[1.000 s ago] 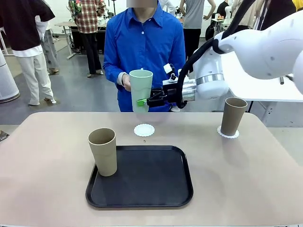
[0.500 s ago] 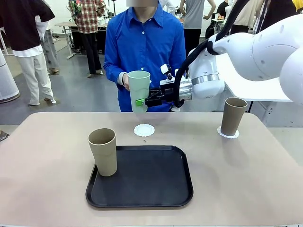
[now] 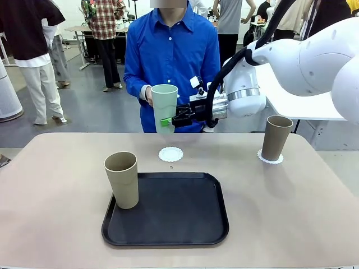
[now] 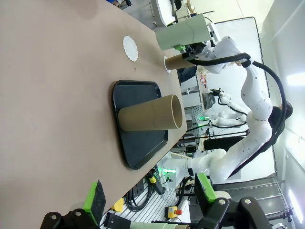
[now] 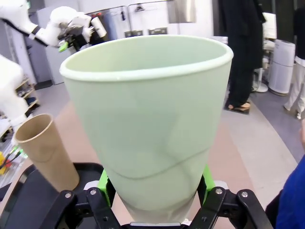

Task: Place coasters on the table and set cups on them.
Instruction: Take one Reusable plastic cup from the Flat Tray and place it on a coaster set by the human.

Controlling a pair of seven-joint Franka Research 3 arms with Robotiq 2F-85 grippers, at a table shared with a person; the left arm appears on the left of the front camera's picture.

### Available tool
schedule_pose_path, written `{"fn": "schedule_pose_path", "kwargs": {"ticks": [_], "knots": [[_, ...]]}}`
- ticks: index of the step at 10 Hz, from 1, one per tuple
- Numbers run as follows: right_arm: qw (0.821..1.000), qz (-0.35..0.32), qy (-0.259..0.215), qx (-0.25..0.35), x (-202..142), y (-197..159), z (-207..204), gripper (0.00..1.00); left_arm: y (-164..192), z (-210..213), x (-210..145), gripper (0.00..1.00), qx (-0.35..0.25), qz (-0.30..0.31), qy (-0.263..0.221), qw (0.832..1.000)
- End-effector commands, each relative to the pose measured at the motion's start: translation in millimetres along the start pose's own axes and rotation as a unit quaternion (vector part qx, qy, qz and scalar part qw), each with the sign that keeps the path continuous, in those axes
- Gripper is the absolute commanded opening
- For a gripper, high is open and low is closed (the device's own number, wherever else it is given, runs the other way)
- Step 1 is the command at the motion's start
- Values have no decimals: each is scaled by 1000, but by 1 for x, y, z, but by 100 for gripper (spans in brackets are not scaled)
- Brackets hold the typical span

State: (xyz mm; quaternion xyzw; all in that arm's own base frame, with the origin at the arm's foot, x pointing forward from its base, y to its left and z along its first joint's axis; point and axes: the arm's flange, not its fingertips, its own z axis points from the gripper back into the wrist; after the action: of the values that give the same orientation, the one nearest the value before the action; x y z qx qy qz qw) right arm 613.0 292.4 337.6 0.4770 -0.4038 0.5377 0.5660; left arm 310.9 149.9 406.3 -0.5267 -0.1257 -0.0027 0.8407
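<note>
A pale mint cup (image 3: 164,106) hangs upright above the table's (image 3: 56,168) far edge. My right gripper (image 3: 168,121) is shut on its lower part, and the person's hand (image 3: 148,96) is behind it, not touching it. In the right wrist view the mint cup (image 5: 147,119) stands between the green pads (image 5: 106,183). Below it lies a bare white coaster (image 3: 171,154). One tan cup (image 3: 276,137) stands on a coaster (image 3: 270,158) at the right. Another tan cup (image 3: 122,179) stands on the tray's left edge. My left gripper (image 4: 150,193) is open with nothing in it, off the table's near side.
A black tray (image 3: 174,216) lies at the table's near middle, bare except for the tan cup on its left rim. The person in a blue shirt (image 3: 171,56) stands at the far edge. A white table (image 3: 303,101) is behind at the right.
My right gripper has carried the mint cup slightly left and down over the last second. The person's hand stays behind the cup, clear of it.
</note>
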Motion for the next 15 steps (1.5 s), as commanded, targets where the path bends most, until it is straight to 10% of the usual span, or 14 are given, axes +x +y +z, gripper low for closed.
{"fn": "schedule_pose_path", "kwargs": {"ticks": [1, 15], "knots": [[997, 10, 6, 82, -12, -17, 10, 81, 0, 1, -1, 100, -8, -4, -5, 1000], [992, 14, 34, 117, -71, -73, -8, 81, 0, 1, -1, 100, -8, -4, -5, 1000]]}}
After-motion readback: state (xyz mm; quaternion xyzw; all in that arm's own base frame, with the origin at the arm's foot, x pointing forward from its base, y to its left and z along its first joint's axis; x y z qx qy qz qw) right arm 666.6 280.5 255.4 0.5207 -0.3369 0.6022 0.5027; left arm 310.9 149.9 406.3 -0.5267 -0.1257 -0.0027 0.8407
